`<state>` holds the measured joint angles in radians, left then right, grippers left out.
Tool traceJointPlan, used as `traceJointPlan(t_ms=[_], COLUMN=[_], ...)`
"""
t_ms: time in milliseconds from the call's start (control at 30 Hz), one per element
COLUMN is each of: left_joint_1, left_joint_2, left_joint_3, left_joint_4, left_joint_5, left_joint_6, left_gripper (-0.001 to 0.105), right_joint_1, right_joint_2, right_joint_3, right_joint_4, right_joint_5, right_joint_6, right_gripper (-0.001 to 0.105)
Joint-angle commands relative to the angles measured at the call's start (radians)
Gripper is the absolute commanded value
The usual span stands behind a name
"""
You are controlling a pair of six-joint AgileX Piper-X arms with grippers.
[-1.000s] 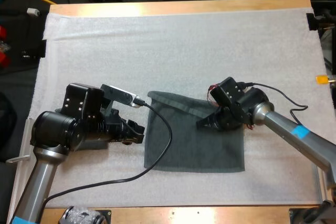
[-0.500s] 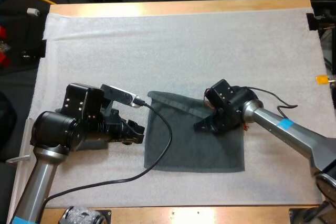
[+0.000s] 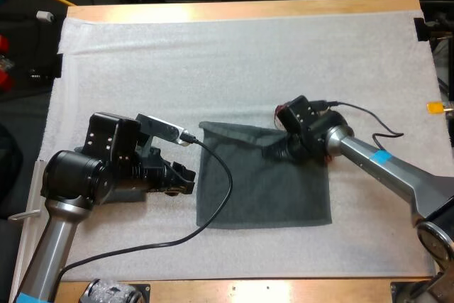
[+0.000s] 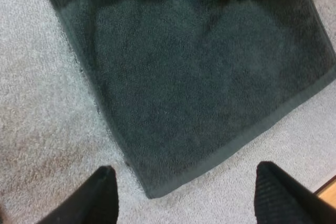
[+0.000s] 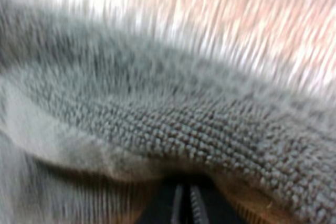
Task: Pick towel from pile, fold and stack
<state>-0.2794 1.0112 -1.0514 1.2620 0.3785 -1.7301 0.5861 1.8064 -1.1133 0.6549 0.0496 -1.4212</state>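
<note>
While our right gripper [image 3: 271, 152] holds jaws clamped on the towel [image 3: 262, 193] and our left gripper [image 3: 190, 179] jaws apart, we judge folding begun, stacking undone.

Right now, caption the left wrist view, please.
Left tool, open, facing a corner of the grey-green towel on the white mat.

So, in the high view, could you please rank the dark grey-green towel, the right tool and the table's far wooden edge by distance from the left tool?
1. Dark grey-green towel: its left edge sits beside the left tool.
2. Right tool: across the towel, at its far edge.
3. Table's far wooden edge: beyond the white mat.
</note>
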Motion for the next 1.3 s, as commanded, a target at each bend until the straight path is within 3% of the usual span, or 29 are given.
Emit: traceJointPlan(t_ms=[0, 233, 467, 567, 633, 733, 1267], left_joint_1=[0.000, 0.000, 0.000, 0.000, 0.000, 0.000, 0.000], left_joint_2=[-0.005, -0.005, -0.005, -0.005, -0.005, -0.005, -0.147], left_joint_3=[-0.001, -0.001, -0.001, -0.001, -0.001, -0.001, -0.001], left_joint_4=[0.005, 0.005, 0.005, 0.005, 0.005, 0.005, 0.070], left_joint_5=[-0.009, -0.009, -0.009, -0.009, -0.009, -0.009, -0.009], left_joint_6=[0.002, 0.002, 0.003, 0.008, 0.010, 0.011, 0.008], left_gripper=[0.054, 0.054, 0.054, 0.054, 0.054, 0.054, 0.054], right_joint_1=[-0.011, -0.017, -0.017, -0.017, -0.017, -0.017, -0.013], right_joint_2=[0.000, 0.000, -0.020, -0.055, -0.091, -0.143, -0.487], right_joint_3=[-0.021, -0.077, -0.158, -0.172, -0.172, -0.172, -0.139], right_joint_4=[-0.039, -0.165, -0.080, -0.023, 0.016, 0.089, 0.504], right_joint_5=[0.036, 0.248, 0.335, 0.338, 0.338, 0.335, 0.328], right_joint_6=[0.013, 0.013, -0.004, -0.007, -0.020, -0.030, -0.013], right_gripper=[0.000, 0.000, 0.004, 0.025, 0.047, 0.071, 0.071])
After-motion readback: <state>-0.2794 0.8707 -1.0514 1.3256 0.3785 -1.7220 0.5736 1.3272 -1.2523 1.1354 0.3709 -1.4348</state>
